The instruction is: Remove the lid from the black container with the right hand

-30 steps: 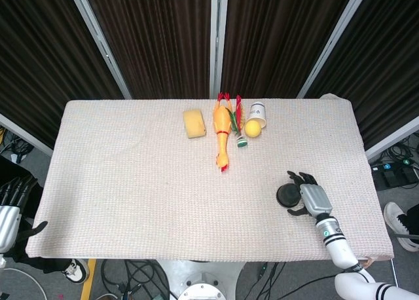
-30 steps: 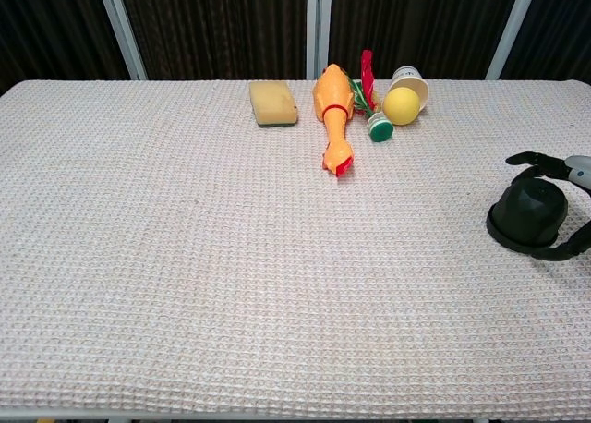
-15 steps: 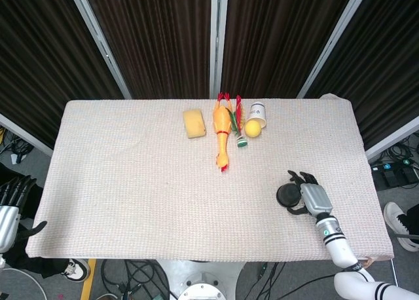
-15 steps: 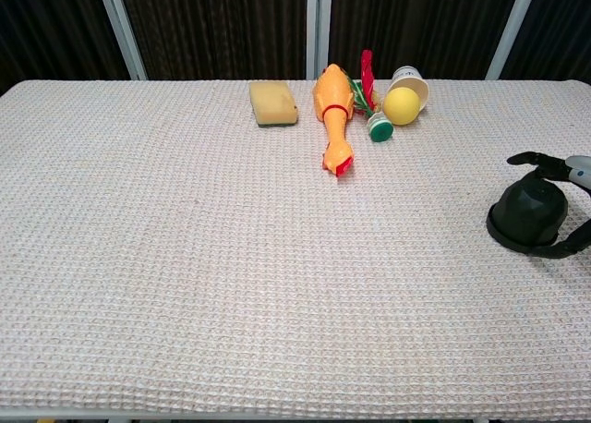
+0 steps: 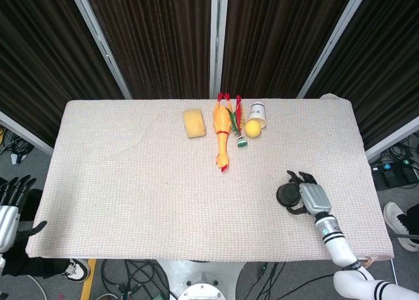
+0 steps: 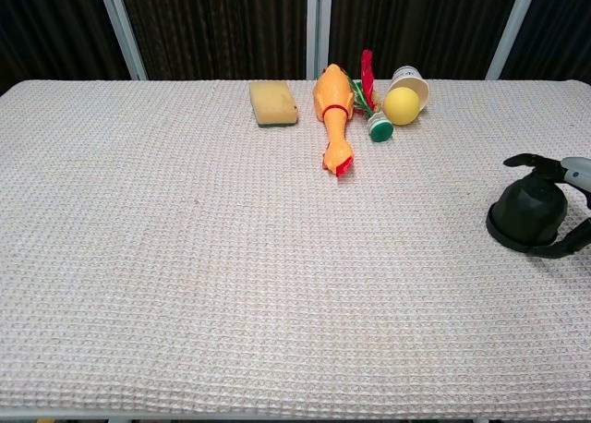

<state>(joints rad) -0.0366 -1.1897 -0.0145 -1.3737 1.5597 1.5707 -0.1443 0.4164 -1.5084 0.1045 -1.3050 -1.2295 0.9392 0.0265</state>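
The black container (image 5: 286, 195) stands near the table's right front edge; in the chest view the black container (image 6: 528, 215) is a dark dome with a wider rim at its base. My right hand (image 5: 313, 196) sits just to its right, fingers spread past its far side and thumb curved along its near side. The chest view shows the right hand (image 6: 556, 165) cupping the container loosely, with a gap under the fingers. My left hand (image 5: 9, 207) hangs off the table's left front corner, fingers apart and holding nothing.
At the back centre of the table lie a yellow sponge (image 5: 194, 124), a rubber chicken (image 5: 222, 133), a green-capped item (image 5: 240, 141) and a tipped white cup (image 5: 256, 111) with a yellow ball (image 5: 252, 128). A textured cloth (image 5: 131, 182) covers the table.
My right hand's fingers have stayed over the container's far side. The container has not moved. The left hand has stayed at the same height.
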